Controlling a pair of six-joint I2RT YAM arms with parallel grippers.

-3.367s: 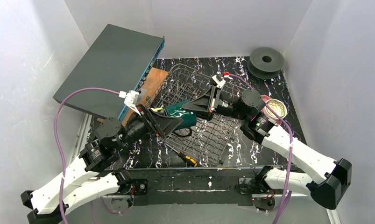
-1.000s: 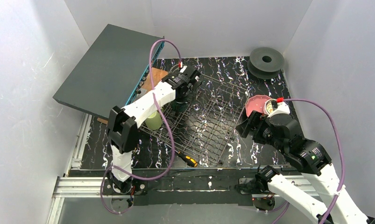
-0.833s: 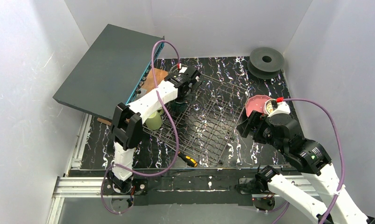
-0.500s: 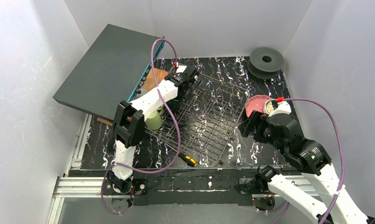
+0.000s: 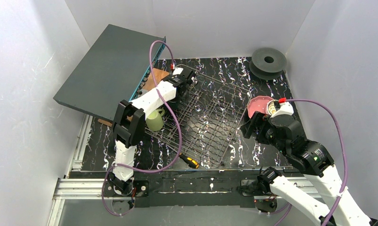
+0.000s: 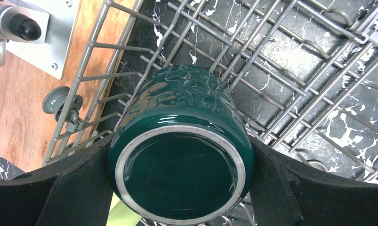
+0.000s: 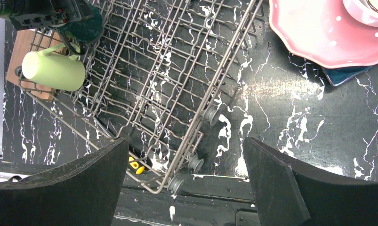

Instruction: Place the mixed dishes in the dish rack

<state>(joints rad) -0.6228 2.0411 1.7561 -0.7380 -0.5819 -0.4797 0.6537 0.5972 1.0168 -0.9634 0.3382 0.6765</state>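
My left gripper (image 5: pixel 182 84) is over the far-left corner of the dish rack (image 5: pixel 210 117), shut on the dark green mug (image 6: pixel 180 141). The mug hangs upside down, its base facing the wrist camera, with a finger against each side. A pale yellow-green mug (image 5: pixel 155 120) lies on its side in the rack's left edge. The pink speckled plate (image 7: pixel 325 35) sits on the table right of the rack, on a blue dish (image 7: pixel 343 75), with a white cup (image 7: pixel 371 8) on top. My right gripper (image 7: pixel 186 146) hovers open and holds nothing, above the rack's near-right corner.
A yellow-black screwdriver (image 5: pixel 189 162) lies by the rack's near edge. A black spool (image 5: pixel 269 61) stands at the back right. A big grey flat box (image 5: pixel 111 68) leans at the back left, above a wooden board (image 6: pixel 17 103) beside the rack.
My left gripper has carried the dark green mug a little further toward the rack's far-left corner. The right arm has moved down and to the right, and its jaws have opened.
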